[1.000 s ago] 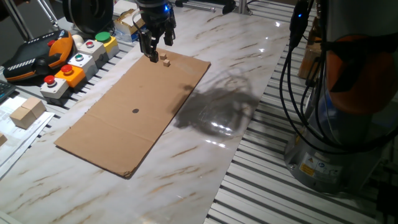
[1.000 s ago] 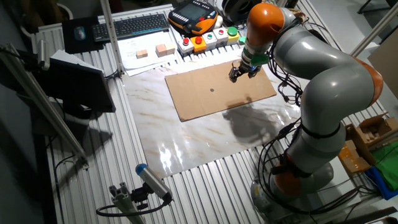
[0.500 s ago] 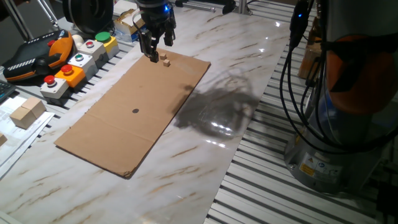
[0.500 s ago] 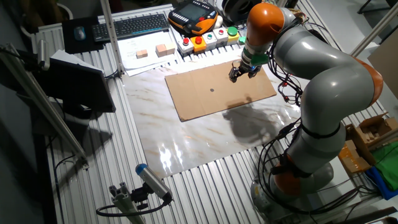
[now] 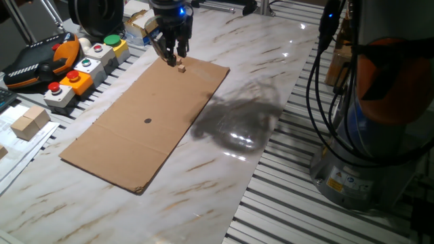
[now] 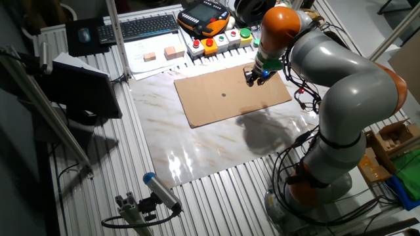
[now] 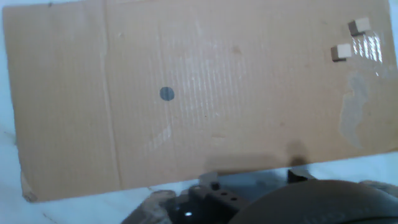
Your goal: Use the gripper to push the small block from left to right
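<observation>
Two small pale blocks lie near the far corner of a cardboard sheet. The hand view shows both at its top right, one small block and its twin just beyond. In one fixed view one small block shows whole, right beside the fingertips; the fingers partly cover the other. My gripper hangs well above that corner, black with a blue light on top, its thin fingers apart and holding nothing. The other fixed view has the gripper at the sheet's far right end.
Button boxes and an orange teach pendant line the sheet's left side. Larger wooden blocks sit on paper further left. The robot base and cables fill the right. A dark dot marks the sheet.
The gripper has turned about its axis and closed its fingers halfway. Its fingers now partly cover the farther of the two blocks in one fixed view.
</observation>
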`<state>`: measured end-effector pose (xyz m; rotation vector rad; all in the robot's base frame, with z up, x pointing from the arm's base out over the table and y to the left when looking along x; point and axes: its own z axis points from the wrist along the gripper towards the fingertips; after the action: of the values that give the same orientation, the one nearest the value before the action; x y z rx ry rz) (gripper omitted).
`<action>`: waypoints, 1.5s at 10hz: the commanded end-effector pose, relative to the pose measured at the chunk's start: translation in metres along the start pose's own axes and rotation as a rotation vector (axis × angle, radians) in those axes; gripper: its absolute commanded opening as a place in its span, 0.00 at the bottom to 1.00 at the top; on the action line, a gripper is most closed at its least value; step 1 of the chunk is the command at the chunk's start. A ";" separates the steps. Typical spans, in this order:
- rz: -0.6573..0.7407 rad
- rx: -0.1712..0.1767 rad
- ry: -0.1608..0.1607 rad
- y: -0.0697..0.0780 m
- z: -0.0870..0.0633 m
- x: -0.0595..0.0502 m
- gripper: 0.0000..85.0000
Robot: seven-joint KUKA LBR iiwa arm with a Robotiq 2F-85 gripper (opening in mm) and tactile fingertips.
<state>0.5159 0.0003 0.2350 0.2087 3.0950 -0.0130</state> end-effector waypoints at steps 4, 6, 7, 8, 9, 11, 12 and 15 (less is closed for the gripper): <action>0.009 -0.001 -0.001 -0.005 0.009 -0.006 0.01; 0.041 0.000 0.003 -0.010 0.014 -0.010 0.01; 0.068 0.011 0.006 -0.011 0.015 -0.011 0.01; 0.092 0.021 0.004 -0.012 0.016 -0.012 0.01; 0.118 0.033 0.004 -0.013 0.017 -0.012 0.01; 0.177 0.070 0.003 -0.014 0.018 -0.013 0.01; 0.203 0.085 0.008 -0.014 0.020 -0.014 0.01; 0.317 0.116 0.013 -0.023 0.032 -0.025 0.01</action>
<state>0.5389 -0.0265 0.2039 0.6861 3.0396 -0.1821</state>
